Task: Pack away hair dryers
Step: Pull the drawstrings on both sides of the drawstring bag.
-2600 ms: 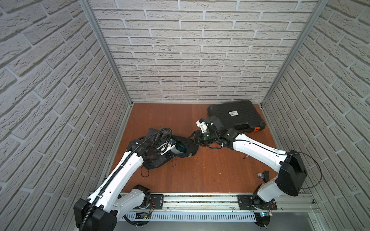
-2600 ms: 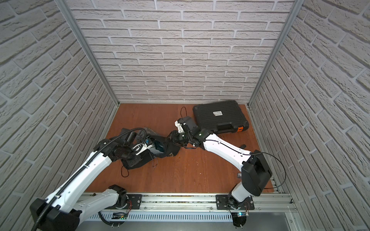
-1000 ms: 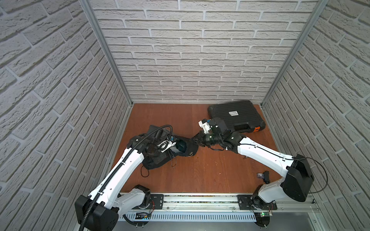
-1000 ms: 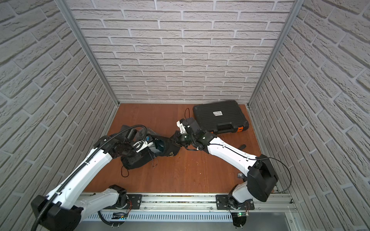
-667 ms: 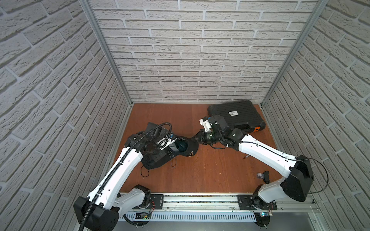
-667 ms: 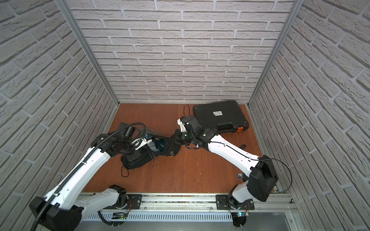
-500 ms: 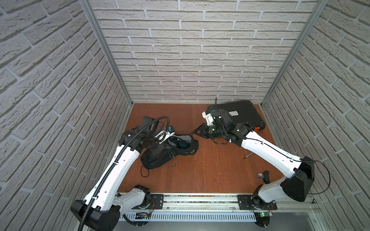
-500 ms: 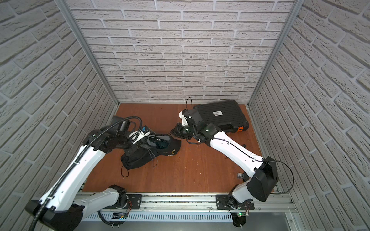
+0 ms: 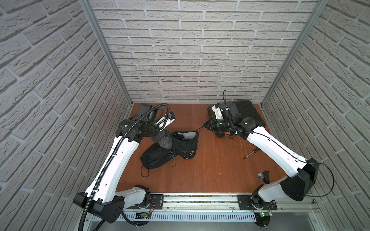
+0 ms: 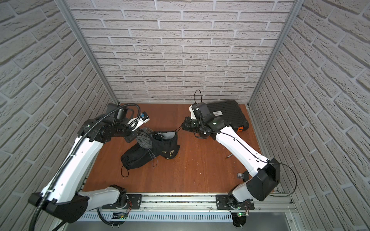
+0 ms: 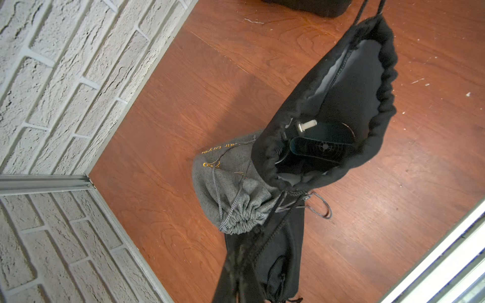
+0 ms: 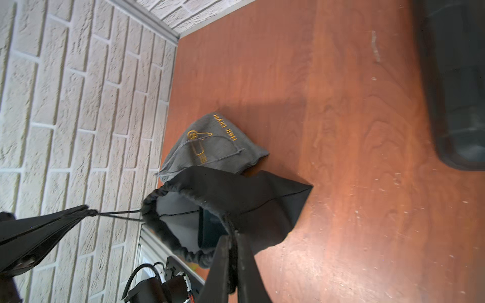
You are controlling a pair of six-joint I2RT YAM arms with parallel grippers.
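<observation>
A dark teal hair dryer (image 11: 322, 147) sits inside a black drawstring pouch (image 9: 187, 148), its white plug pin showing at the mouth. The pouch mouth is held up and open between both arms, and its bottom hangs down by the table. My left gripper (image 9: 161, 138) is shut on the drawstring at the pouch's left rim; in the left wrist view its fingers (image 11: 237, 278) are blurred. My right gripper (image 9: 205, 125) is shut on the taut drawstring at the right rim, fingertips together in the right wrist view (image 12: 232, 236). No other dryer shows.
A grey pouch (image 12: 212, 144) and a second black pouch (image 9: 156, 158) lie under and left of the held one. The ribbed black hard case (image 10: 226, 114) stands shut at the back right. A thin pen-like tool (image 9: 251, 155) and a small clear piece (image 9: 260, 175) lie near the right arm.
Both grippers have risen and drawn apart. The black pouch has gone from lying on the table to hanging mouth-up between them, its cord taut. Both grips stayed shut.
</observation>
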